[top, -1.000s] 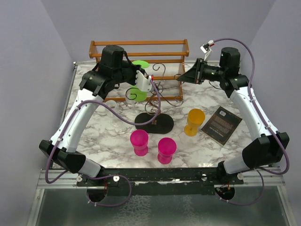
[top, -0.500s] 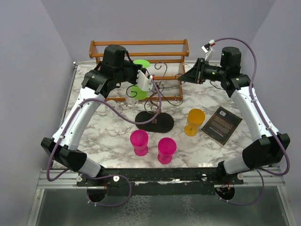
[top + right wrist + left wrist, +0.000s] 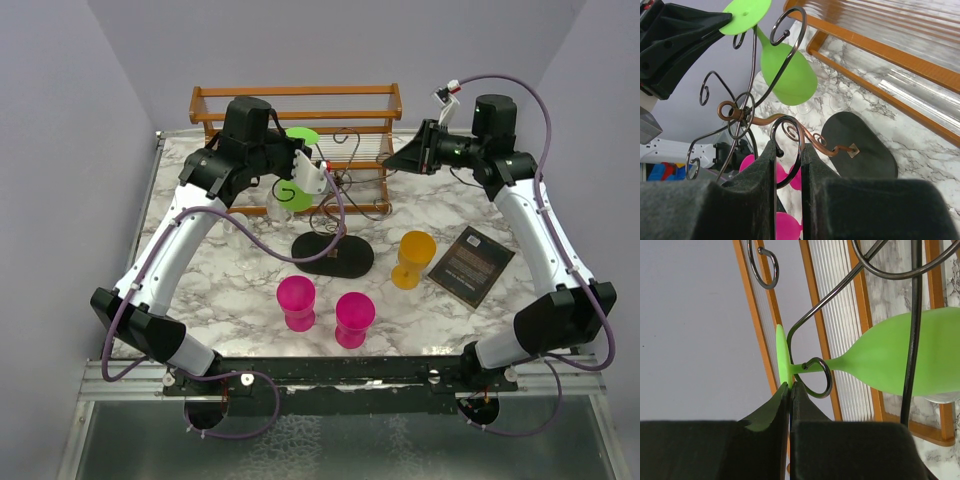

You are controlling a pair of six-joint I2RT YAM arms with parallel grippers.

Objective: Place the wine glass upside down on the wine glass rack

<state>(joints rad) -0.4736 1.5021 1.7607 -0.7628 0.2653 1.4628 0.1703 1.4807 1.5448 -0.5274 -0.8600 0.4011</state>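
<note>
While my left gripper pinches, fully closed, the foot rim of the green wine glass, the glass hangs inverted, its stem inside a scroll hook of the wine glass rack. My right gripper stands narrowly parted around another scroll; whether it presses the wire I cannot tell.

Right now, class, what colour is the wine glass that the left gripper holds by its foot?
The wine glass is bright lime green, clearest in the left wrist view.
</note>
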